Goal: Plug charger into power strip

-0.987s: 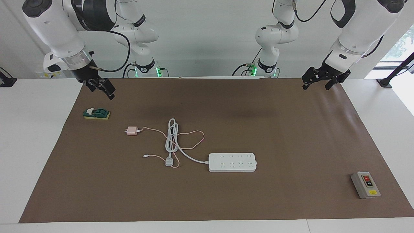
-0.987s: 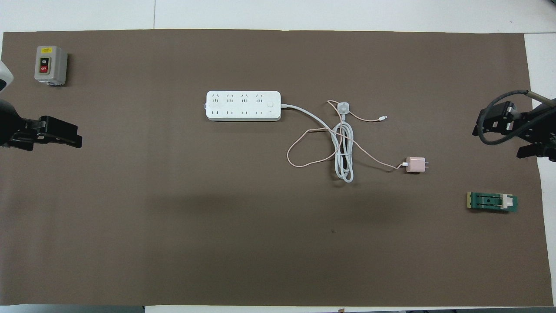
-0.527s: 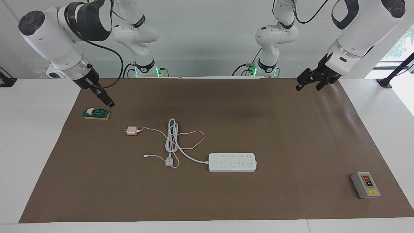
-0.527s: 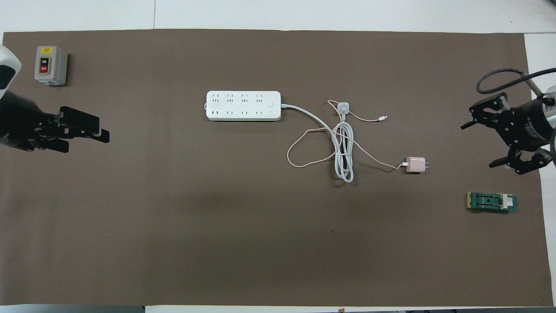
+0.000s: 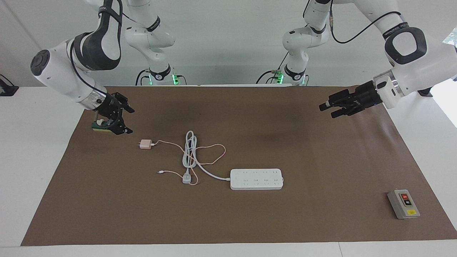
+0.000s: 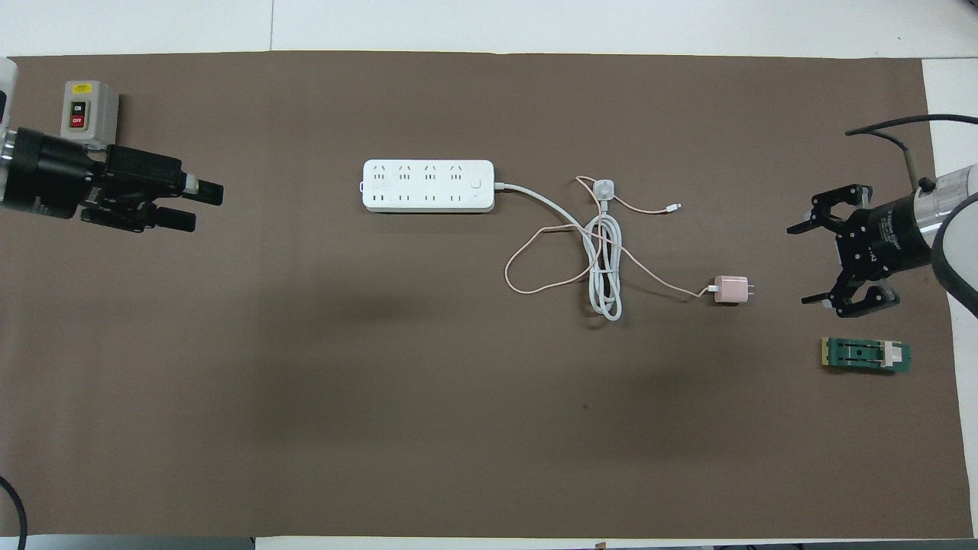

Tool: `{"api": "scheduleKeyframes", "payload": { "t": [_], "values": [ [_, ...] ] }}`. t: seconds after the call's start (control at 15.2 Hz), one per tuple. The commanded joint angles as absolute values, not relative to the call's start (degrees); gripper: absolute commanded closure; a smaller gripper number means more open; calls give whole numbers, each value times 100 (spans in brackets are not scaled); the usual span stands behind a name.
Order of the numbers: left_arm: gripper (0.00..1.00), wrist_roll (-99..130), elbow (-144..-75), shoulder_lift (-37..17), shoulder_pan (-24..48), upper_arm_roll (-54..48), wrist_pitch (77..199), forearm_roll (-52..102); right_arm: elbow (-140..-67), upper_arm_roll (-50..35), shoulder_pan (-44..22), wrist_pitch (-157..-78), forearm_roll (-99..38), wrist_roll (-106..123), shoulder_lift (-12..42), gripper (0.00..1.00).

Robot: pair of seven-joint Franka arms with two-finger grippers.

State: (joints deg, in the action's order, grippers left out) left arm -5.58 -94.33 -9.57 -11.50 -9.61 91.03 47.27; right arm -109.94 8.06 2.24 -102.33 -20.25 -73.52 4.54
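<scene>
Above the mat, both tools [image 5: 125,120] [image 5: 327,110] agape.

Landmark: power strip [image 5: 256,179]. Bare mat on its robot side and toward the left arm's end. Toward the right arm's end its grey-white cord [image 5: 191,153] and the charger [image 5: 145,144] cable tangle together, blocking a low pass. Charger body sits clear just past the tangle.

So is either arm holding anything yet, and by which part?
Nothing is held. Both the right gripper and left gripper hang in the air, jaws open and empty. The charger lies untouched on the mat, unplugged from the power strip.
</scene>
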Motion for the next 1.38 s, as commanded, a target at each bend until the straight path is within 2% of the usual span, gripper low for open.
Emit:
{"api": "scheduleKeyframes", "payload": {
  "t": [0.0, 0.13, 0.39, 0.86, 1.32],
  "values": [
    [0, -921, -10193, -721, -959, -976, 9570, 6103, -11424, 747, 413, -10650, -2259, -7226, 501, 0],
    [0, -1097, -10571, -660, -748, -984, 9799, 6782, -11820, 747, 413, -10968, -2424, -6866, 440, 0],
    [0, -1590, -11116, -537, -449, -976, 9966, 7706, -12128, 747, 439, -11074, -2821, -5794, 439, 0],
    [0, -3583, -12207, -580, -71, -976, 10169, 8998, -11980, 747, 431, -11434, -3287, -5186, 1212, 0],
    [0, -4604, -12884, -597, 176, -976, 10195, 9605, -12269, 747, 413, -11821, -3375, -4887, 1310, 0]
  ]
}}
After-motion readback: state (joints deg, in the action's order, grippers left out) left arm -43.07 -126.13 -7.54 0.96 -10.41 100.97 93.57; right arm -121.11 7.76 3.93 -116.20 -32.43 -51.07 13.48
